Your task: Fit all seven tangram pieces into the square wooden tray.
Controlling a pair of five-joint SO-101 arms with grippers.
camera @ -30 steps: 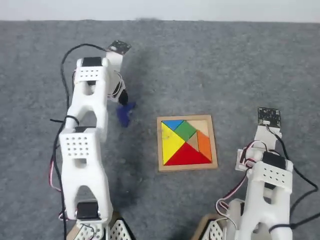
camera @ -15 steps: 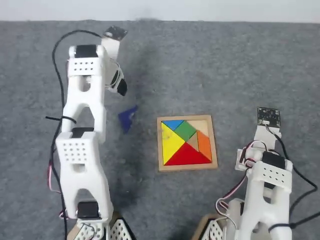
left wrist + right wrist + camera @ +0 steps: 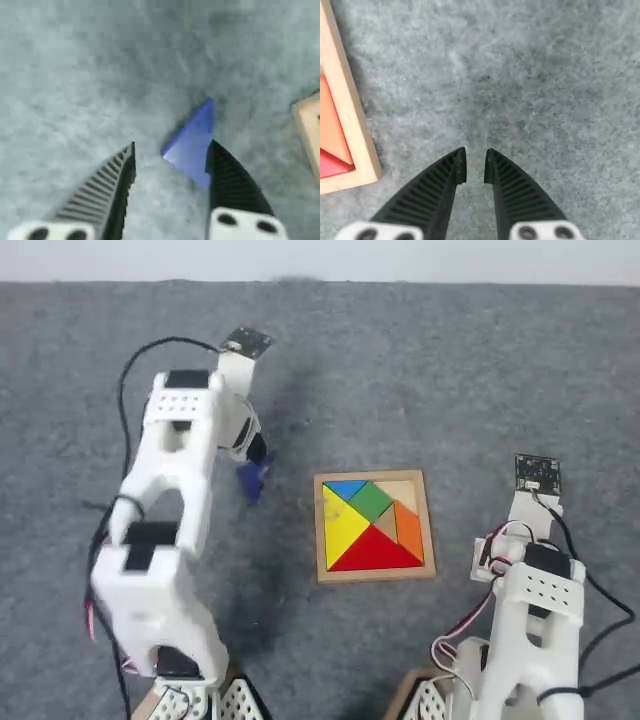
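Left fingers have just risen a little way off the surface. They are spread, with the blue piece on the surface below them, ungripped. The tray still lacks it. Right fingers nearly together, empty.

2 white arms, hole-patterned shells; black cables, pink-white wires; pincer fingers black, ribbed, white screw-holed bases

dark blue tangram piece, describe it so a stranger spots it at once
Start at the square wooden tray on the grey mat. On its left-arm side, by the open left hand, lies the dark blue piece, the only one outside the tray.
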